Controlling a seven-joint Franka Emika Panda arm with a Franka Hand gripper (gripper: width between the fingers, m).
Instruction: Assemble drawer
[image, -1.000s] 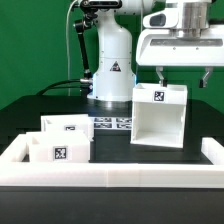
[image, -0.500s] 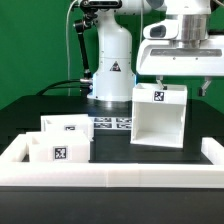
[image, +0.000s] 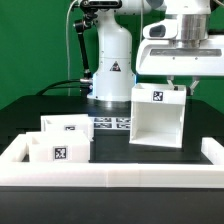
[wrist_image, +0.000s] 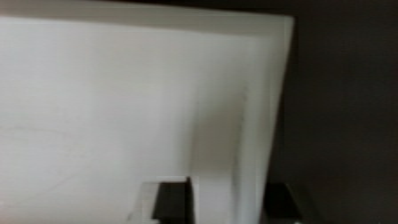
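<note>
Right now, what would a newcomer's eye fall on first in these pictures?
The large hollow drawer casing stands at the exterior view's right, the gripper poised at its top edge; the wrist view shows a finger on each side of one wall. Two smaller tagged trays sit at that view's left.

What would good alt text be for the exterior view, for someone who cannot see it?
A white robot arm's gripper hangs right at the top edge of the drawer's large hollow casing, which stands on a black table at the exterior view's right. Two smaller trays sit at the left, behind a low white border wall.
</note>
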